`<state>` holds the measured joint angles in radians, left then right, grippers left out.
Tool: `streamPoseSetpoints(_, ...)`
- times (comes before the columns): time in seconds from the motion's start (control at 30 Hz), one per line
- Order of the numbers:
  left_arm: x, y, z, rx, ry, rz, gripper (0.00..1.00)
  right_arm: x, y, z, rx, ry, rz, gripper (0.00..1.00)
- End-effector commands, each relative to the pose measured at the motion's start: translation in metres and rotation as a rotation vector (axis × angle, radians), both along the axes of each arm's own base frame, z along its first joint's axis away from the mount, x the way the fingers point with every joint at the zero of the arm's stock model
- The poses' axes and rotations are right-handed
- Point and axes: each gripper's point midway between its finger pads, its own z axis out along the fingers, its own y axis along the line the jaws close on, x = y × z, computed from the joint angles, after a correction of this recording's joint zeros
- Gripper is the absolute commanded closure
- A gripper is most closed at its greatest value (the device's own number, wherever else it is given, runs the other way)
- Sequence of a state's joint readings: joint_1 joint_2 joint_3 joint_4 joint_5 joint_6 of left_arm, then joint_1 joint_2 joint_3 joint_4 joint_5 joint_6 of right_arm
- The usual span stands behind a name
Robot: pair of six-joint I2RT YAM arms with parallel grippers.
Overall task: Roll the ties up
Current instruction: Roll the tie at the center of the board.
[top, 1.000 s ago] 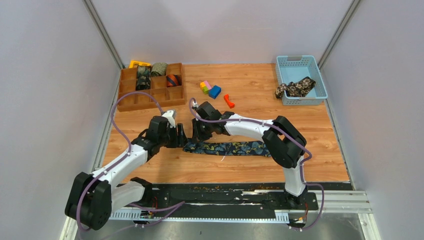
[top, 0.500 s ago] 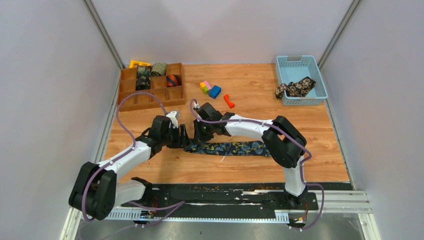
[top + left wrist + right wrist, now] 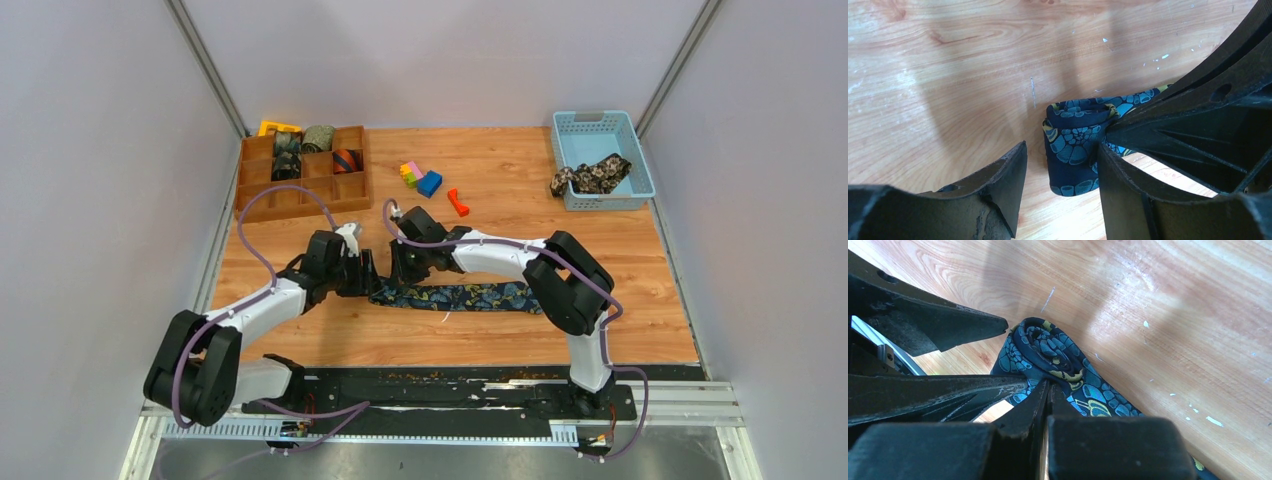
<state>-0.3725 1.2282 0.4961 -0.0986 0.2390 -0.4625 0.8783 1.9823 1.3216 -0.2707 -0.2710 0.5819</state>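
Left wrist view: my left jaws stand apart, one on either side of the rolled end of the navy paisley tie (image 3: 1073,150). My right jaws are pressed together, pinching that small coil. The unrolled length lies flat on the bench (image 3: 500,200), nearer me than the wooden compartment tray (image 3: 303,185).

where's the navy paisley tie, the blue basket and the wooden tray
navy paisley tie (image 3: 470,296): top view, middle of its flat strip
blue basket (image 3: 590,150): top view, bare floor inside
wooden tray (image 3: 300,213): top view, its near wall
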Motion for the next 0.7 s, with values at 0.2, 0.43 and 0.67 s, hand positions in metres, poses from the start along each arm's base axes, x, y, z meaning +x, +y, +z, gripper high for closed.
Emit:
streamPoseSetpoints(0.2, 0.0048, -0.0106, -0.0065, -0.049, 0.014, -0.024, 0.45, 0.0018, -0.0075, -0.014, -0.018, 0.002, -0.013, 1.0)
streamPoseSetpoints(0.43, 0.0028, -0.0129, -0.0087, -0.065, 0.029, -0.022, 0.51, 0.003, -0.0069, -0.0141, -0.013, 0.001, -0.012, 1.0)
streamPoseSetpoints(0.67, 0.0027, -0.0124, -0.0094, -0.059, 0.034, -0.023, 0.63, 0.006, -0.0048, -0.0067, -0.002, -0.008, -0.012, 1.0)
